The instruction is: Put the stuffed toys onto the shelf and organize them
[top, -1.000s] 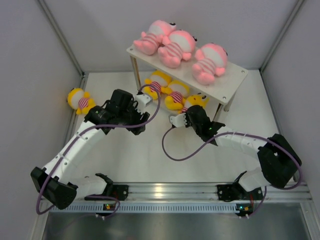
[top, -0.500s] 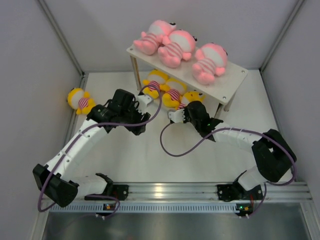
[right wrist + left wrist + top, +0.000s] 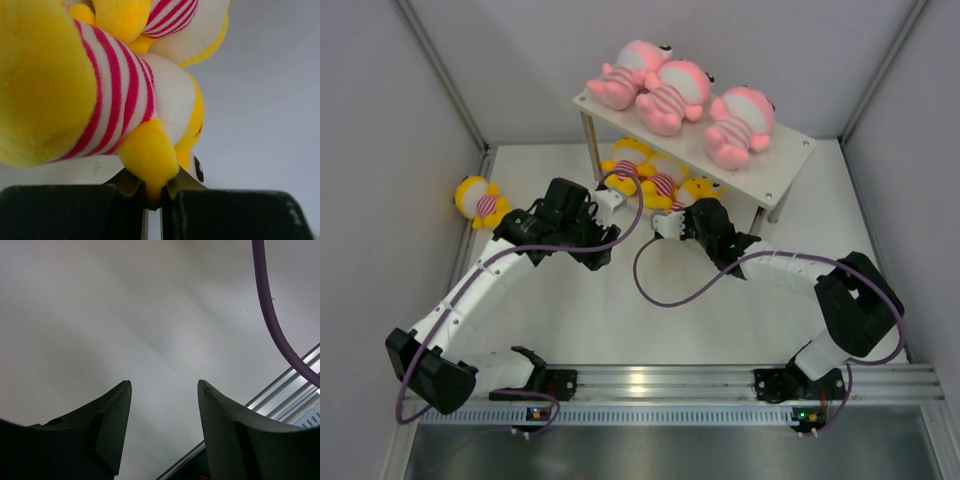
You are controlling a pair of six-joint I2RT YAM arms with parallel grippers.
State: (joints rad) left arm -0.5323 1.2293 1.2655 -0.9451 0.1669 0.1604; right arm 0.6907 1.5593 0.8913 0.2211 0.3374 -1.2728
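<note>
The white shelf stands at the back with three pink stuffed toys lying on its top tier. Two yellow stuffed toys lie under that tier. My right gripper is shut on a limb of a third yellow stuffed toy, held at the shelf's front edge against a neighbouring yellow toy. Another yellow stuffed toy lies on the table at the far left. My left gripper hangs open over bare table, holding nothing.
Grey walls close in the table on the left, back and right. A metal rail runs along the near edge. Purple cables loop from both wrists over the middle of the table. Thin shelf legs stand near the yellow toys.
My right arm has carried the yellow toy up and to the left, closer under the shelf beside the other yellow toys. The left arm has hardly moved.
</note>
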